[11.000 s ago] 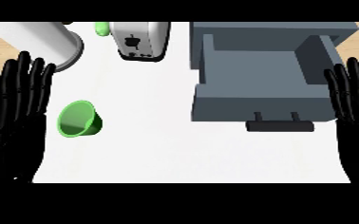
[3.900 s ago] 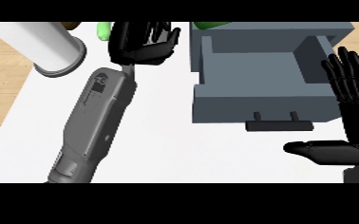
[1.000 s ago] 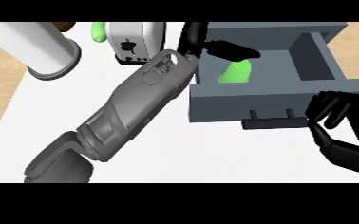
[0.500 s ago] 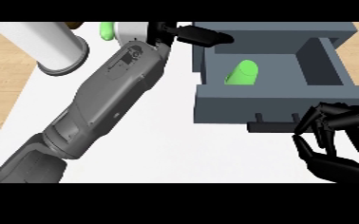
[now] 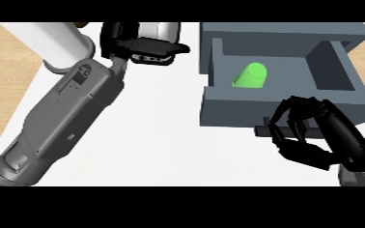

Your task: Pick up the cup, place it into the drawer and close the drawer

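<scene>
The green cup (image 5: 250, 76) lies on its side inside the open grey drawer (image 5: 239, 112) at the right. My left hand (image 5: 143, 48) is out of the drawer, to its upper left, over the toaster; its fingers are relaxed and hold nothing. My right hand (image 5: 317, 133) sits at the drawer's front, fingers curled against the dark handle (image 5: 264, 131), which it mostly hides. I cannot tell whether the fingers wrap round the handle. My grey left forearm (image 5: 64, 111) crosses the counter diagonally.
A white cylinder (image 5: 61, 46) stands at the upper left. A silver toaster (image 5: 162, 29) shows behind my left hand. The white counter (image 5: 157, 145) ends at a wooden strip (image 5: 14, 77) on the left.
My left hand has pulled back leftward out of the drawer, leaving the cup inside. My right hand has curled its fingers and moved up to the drawer's handle.
</scene>
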